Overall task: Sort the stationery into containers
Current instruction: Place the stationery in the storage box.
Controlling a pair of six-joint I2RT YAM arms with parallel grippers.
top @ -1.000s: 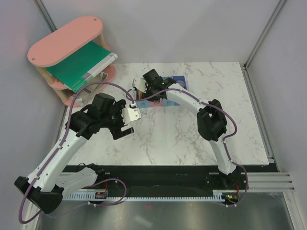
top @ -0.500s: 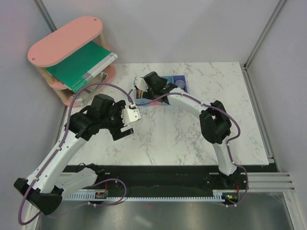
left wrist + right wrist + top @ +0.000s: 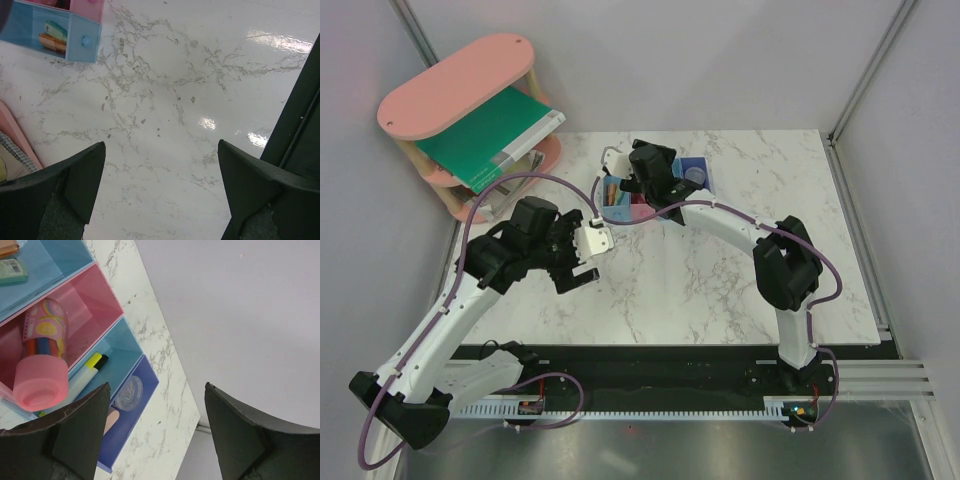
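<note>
The containers [image 3: 107, 305] are a joined row of four bins: light blue, pink, light blue, dark blue. In the right wrist view the first bin holds a mint-green capsule [image 3: 12, 271]. A pink stubby cylinder [image 3: 42, 362] lies in the pink bin. A yellow-tipped stick [image 3: 87, 369] lies in the third bin, and a round disc [image 3: 129, 393] in the dark blue bin. My right gripper [image 3: 157, 385] hangs open and empty above the middle of the row [image 3: 695, 172]. My left gripper [image 3: 161, 145] is open over bare marble, well short of the first light blue bin [image 3: 50, 35].
A pink oval-topped shelf [image 3: 460, 85] holding a large green book [image 3: 495, 135] stands at the back left. The enclosure's grey walls [image 3: 240, 315] rise close behind the bins. The shelf's pink foot [image 3: 15, 135] shows left of my left gripper.
My right gripper has risen over the row of bins and its jaws have widened. The right arm has lifted. The left arm has barely moved.
</note>
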